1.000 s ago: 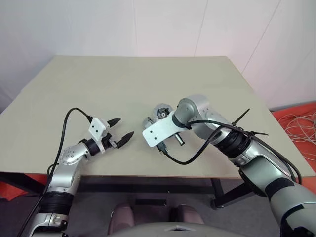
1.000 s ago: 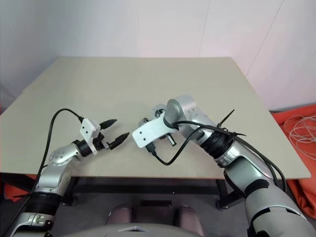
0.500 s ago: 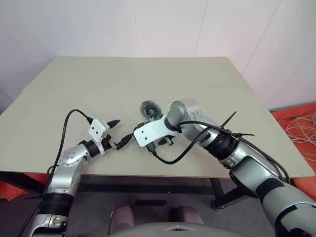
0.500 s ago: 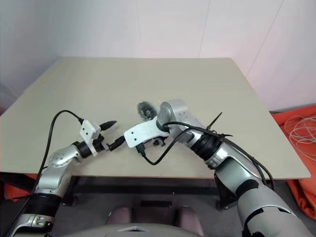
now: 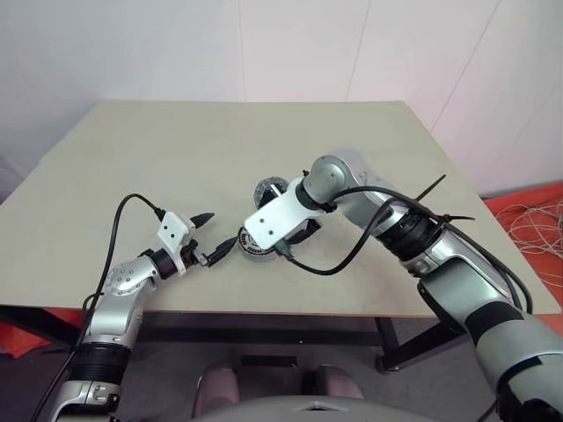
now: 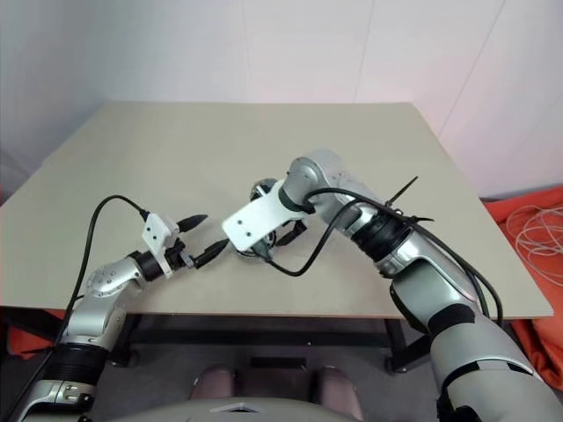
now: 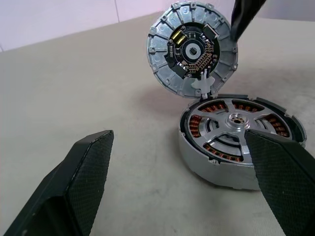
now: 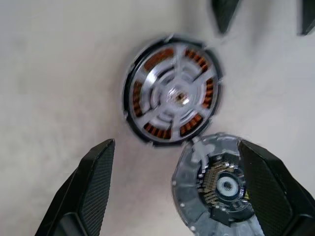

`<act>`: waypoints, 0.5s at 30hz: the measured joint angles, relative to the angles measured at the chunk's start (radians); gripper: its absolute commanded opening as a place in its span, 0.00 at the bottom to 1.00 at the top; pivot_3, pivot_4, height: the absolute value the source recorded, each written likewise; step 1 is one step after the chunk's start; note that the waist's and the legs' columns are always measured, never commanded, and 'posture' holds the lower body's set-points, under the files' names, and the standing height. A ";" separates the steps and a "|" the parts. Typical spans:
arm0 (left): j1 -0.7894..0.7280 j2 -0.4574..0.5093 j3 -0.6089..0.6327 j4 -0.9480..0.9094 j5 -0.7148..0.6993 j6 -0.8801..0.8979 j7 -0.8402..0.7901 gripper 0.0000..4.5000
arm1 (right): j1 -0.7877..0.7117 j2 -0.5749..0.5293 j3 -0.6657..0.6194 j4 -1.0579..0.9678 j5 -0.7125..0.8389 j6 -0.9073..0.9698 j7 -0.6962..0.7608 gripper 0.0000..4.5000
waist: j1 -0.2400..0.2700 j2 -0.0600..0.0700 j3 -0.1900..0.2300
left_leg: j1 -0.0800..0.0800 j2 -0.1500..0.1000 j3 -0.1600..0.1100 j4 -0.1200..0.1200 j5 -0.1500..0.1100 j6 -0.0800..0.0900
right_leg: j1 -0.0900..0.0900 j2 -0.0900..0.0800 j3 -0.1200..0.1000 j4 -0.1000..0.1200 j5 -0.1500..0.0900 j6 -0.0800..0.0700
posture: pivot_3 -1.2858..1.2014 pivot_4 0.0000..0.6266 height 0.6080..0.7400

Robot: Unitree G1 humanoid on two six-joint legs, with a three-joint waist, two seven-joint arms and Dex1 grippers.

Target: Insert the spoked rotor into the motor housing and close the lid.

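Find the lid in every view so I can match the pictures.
Left eye: lid peeks out behind the right wrist.
Right eye: same.
Left wrist: upright, upper centre.
Right wrist: low, right of centre.
Shared landmark: housing, touching its edge.

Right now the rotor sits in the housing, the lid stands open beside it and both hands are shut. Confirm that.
Not quite: both hands are open. The left hand and the right hand show spread fingers in their wrist views. The rotor does sit in the housing, lid open.
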 measured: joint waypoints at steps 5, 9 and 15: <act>-0.004 0.001 0.000 0.000 0.001 0.000 0.001 1.00 | -0.095 0.012 0.069 0.308 -0.055 -0.493 -0.161 1.00 | -0.004 0.000 0.000 | -0.004 0.000 0.001 0.000 0.000 0.001 | -0.004 0.001 0.000 -0.001 0.000 0.000 | 0.52 0.00 1.00; -0.003 0.004 0.001 -0.001 0.000 0.000 0.002 1.00 | -0.132 0.036 0.103 0.453 -0.095 -0.685 -0.210 1.00 | -0.006 0.000 0.000 | -0.005 0.000 0.001 0.000 -0.002 0.003 | -0.004 0.000 0.000 -0.002 0.000 0.000 | 0.52 0.00 1.00; 0.006 0.004 0.002 -0.016 0.000 0.000 0.009 1.00 | -0.169 0.075 0.123 0.599 -0.187 -0.797 -0.292 1.00 | -0.013 0.000 0.000 | -0.005 0.000 0.001 0.000 -0.002 0.003 | -0.004 0.000 0.000 -0.001 0.000 -0.001 | 0.52 0.00 1.00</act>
